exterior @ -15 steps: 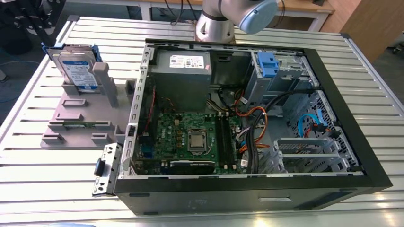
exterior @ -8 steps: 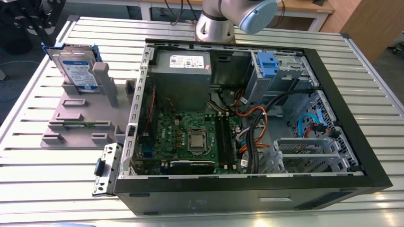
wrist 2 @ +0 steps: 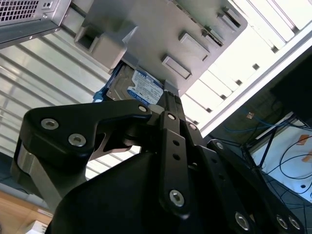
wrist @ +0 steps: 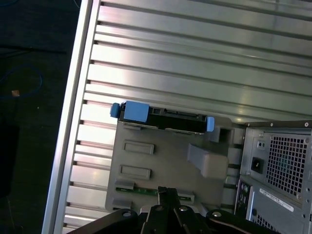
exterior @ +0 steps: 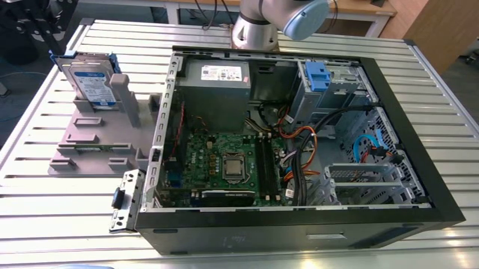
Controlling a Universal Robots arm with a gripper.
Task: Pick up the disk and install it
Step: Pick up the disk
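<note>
A flat silver disk (exterior: 91, 78) stands on edge in a grey holder (exterior: 90, 140). It has a white label with a blue lower band and a blue plastic bracket around it. The holder sits on a slatted metal table (exterior: 112, 33) at the exterior view's left, beside an open computer case (exterior: 299, 230). In the first wrist view the gripper (wrist: 165, 191) hangs over the holder, fingers together and empty, apart from the disk.

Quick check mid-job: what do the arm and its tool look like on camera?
The arm is a silver-grey tube with a pale blue joint cap. The tool is black, built of jointed link bars with silver screw heads.
</note>
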